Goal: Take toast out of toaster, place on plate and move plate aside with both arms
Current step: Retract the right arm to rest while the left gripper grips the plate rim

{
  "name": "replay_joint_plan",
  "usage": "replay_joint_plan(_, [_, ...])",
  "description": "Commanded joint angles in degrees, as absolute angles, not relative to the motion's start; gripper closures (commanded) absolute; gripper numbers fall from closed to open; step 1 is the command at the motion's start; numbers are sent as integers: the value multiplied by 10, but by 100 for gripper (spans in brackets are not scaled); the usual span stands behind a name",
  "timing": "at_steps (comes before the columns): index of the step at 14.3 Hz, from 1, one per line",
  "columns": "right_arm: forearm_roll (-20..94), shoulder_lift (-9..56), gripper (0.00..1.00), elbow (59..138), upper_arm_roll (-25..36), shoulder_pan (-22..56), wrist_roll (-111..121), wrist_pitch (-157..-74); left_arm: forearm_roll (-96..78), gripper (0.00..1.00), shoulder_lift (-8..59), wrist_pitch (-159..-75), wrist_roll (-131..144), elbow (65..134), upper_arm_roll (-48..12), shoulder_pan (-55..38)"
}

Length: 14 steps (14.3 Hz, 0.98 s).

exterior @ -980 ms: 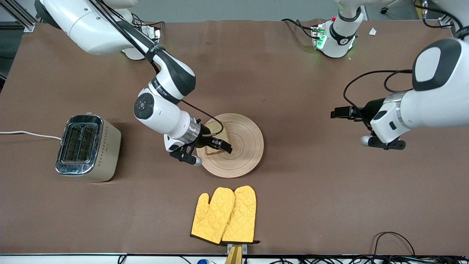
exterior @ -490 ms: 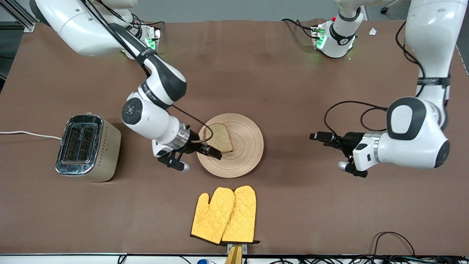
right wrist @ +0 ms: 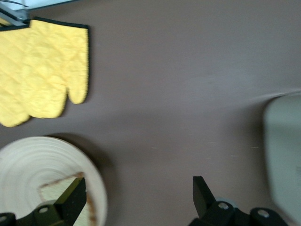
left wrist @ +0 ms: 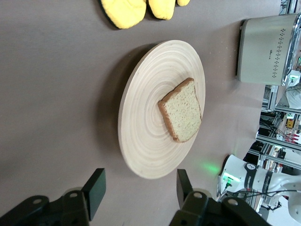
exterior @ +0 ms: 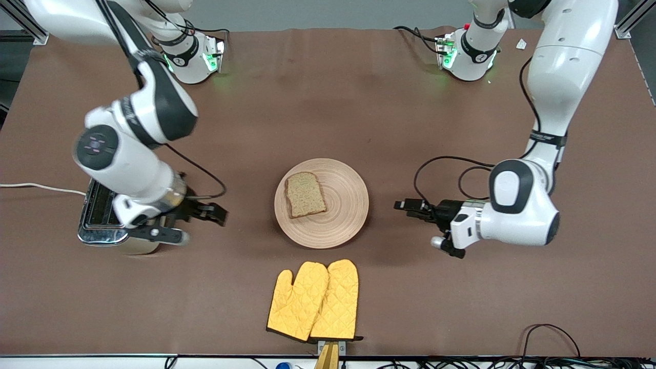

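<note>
Toast sits flat on the plate mid-counter, both look light but the stiff, slick plate needs opposite rim grips — left gripper and right gripper both hover beside it, fingers released, empty.

Even bright overhead light, soft shadows; right wrist view motion-blurred, toaster smeared.

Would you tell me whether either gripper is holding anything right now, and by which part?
Nothing is held: left gripper and right gripper are open; toast lies on plate.
</note>
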<state>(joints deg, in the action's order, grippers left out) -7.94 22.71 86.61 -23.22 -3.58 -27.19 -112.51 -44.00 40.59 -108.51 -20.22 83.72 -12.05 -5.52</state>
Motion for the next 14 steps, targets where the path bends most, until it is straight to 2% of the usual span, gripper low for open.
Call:
replay_joint_plan(1, [-78,155,0,893,-190,-35,-207,-1061,-456,40,430,-1118,-217,837,-120,-82])
replay_joint_plan(3, [-75,121,0,900,-162,-34,-158,-1026,-461,45,457,-1156,-251,845,-120,-89])
replay_joint_plan(6, [-17,60,0,942,-79,-32,-75,-1019,-521,63,486,-1169,-332,848,-120,-91])
replay_joint_plan(9, [13,15,0,973,-4,-30,38,-1008,-567,64,511,-1169,-390,849,-120,-95])
replay_joint_plan(14, [20,-53,0,973,27,-30,60,-954,-621,65,546,-1184,-435,846,-120,-99])
